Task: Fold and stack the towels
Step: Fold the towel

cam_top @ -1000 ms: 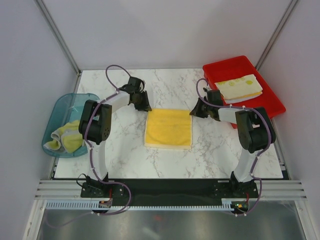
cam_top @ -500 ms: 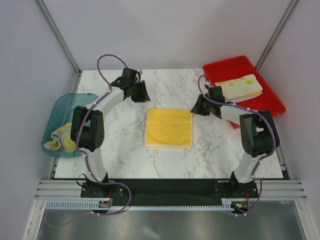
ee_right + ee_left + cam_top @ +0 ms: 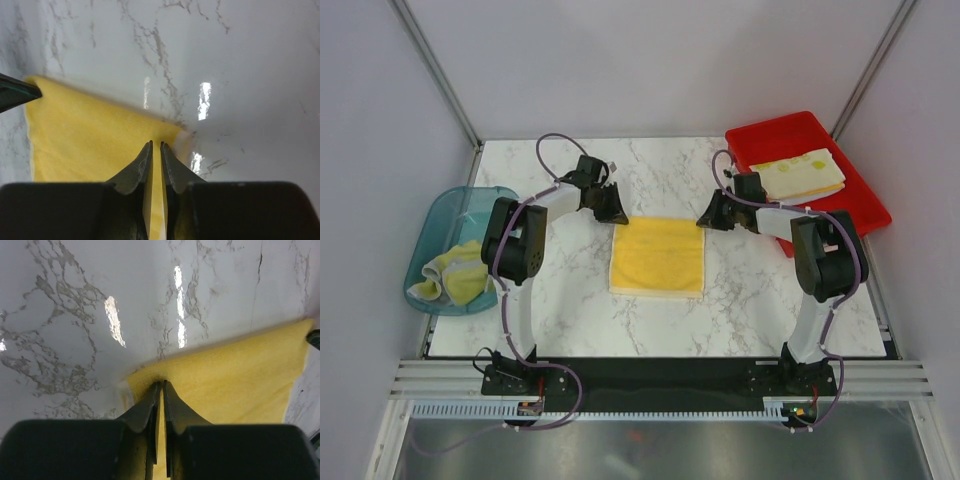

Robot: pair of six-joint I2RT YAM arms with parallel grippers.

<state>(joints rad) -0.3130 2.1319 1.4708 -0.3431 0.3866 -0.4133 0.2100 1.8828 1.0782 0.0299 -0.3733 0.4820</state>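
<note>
A folded yellow towel (image 3: 657, 258) lies flat mid-table. My left gripper (image 3: 617, 215) is at its far left corner and my right gripper (image 3: 703, 222) at its far right corner. In the left wrist view the left gripper (image 3: 162, 384) has its jaws almost together, pinching the towel (image 3: 240, 370) at the edge. In the right wrist view the right gripper (image 3: 155, 145) is likewise nearly closed on the towel (image 3: 85, 140) near its corner. Folded pale yellow-and-white towels (image 3: 798, 175) lie stacked in a red tray (image 3: 790, 130). A crumpled yellow towel (image 3: 450, 278) sits in a teal basket (image 3: 450, 205).
The red tray stands at the back right, partly off the marble table's edge. The teal basket stands across the table's left edge. The enclosure's walls and frame posts close in the table at the back and sides.
The left gripper lifted back and away from the towel's far left corner, then returned to it. The right gripper stayed at the far right corner. The towel has not visibly moved.
</note>
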